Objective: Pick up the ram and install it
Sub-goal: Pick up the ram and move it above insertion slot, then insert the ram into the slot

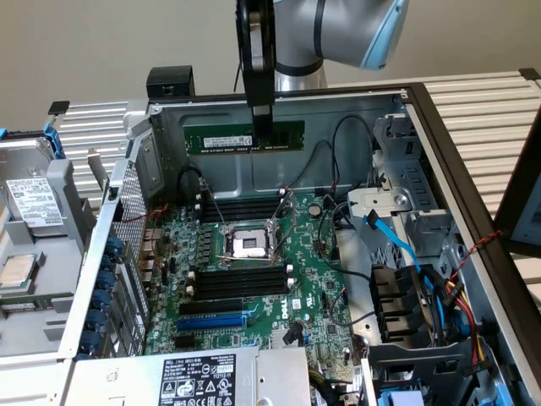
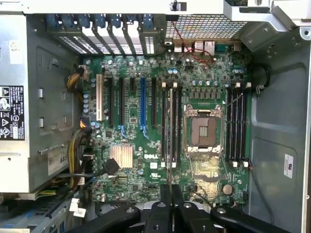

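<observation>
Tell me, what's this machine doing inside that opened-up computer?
A robot arm's gripper is holding the ram, a thin green memory stick, in the air inside an open computer case. The stick hangs level above the motherboard. It is not yet pushed into any of the black memory slots beside the processor socket.

- Your gripper [image 1: 262,140] is black, and the ram [image 1: 221,138] pinched between its fingers is green with a white label strip and black chips.
- Below the fingers, the motherboard [image 1: 314,283] is green, speckled with silver and black parts.
- Its memory slots [image 1: 241,280] are black, and one shorter slot [image 1: 211,322] is blue.
- Behind the fingers, the case wall [image 1: 338,110] is plain grey.
- Above them, the arm [image 1: 338,30] is silver with a pale blue cap.
</observation>
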Controlling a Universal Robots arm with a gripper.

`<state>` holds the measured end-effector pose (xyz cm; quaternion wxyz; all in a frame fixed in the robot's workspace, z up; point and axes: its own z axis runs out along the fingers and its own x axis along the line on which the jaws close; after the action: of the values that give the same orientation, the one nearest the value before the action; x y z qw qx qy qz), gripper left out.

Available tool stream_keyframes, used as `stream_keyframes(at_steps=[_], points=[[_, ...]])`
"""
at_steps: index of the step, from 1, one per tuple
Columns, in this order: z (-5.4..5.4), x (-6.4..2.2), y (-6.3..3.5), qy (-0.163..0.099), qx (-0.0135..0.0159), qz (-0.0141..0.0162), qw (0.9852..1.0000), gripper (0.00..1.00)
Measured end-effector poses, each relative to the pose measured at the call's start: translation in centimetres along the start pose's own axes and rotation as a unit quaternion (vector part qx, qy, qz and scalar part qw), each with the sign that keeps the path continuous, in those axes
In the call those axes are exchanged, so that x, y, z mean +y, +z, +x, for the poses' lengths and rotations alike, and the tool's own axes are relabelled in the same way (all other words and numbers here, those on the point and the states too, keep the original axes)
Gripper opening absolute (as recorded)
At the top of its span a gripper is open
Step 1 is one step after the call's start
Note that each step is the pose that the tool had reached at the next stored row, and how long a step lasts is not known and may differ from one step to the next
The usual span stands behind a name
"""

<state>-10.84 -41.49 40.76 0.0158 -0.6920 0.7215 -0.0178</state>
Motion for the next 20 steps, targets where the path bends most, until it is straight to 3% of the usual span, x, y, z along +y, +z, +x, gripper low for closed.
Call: stream_keyframes(at_steps=[9, 20], points=[[-0.3, -0.07, 0.01, 0.0, -0.0007, 0.0, 1.0, 0.12], [-0.3, 0.02, 1.91, 0.005, -0.0005, 0.0, 1.0, 0.12]])
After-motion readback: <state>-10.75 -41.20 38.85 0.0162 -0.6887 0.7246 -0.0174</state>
